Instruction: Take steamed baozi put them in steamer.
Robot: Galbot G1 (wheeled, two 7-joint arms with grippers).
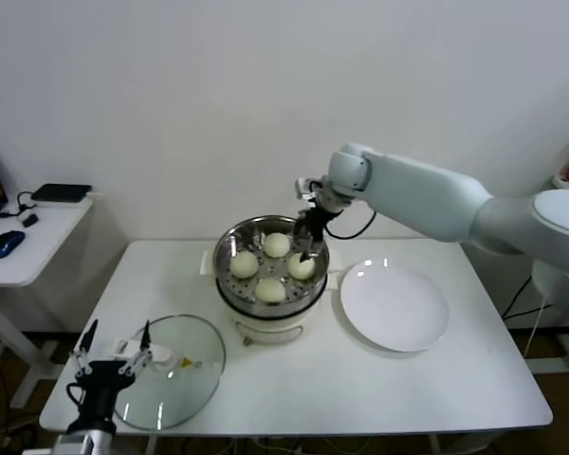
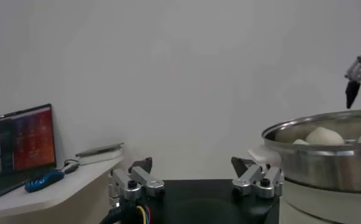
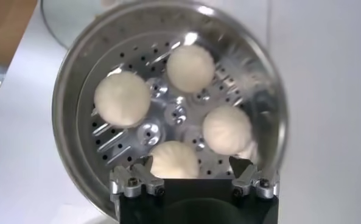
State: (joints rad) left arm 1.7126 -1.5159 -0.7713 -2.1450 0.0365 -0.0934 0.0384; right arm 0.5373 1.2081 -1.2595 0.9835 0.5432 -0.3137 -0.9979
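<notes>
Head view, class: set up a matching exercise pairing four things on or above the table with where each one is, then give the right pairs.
Things:
1. four baozi
2. white plate
3. glass lid
4. right hand

Places:
A. bare, on the table to the right of the steamer
B. open, above the steamer's right side
C. on the perforated tray inside the steamer
D. flat on the table's front left, by the left hand

Pairs: 1-C, 2-A, 3-D, 4-B
</notes>
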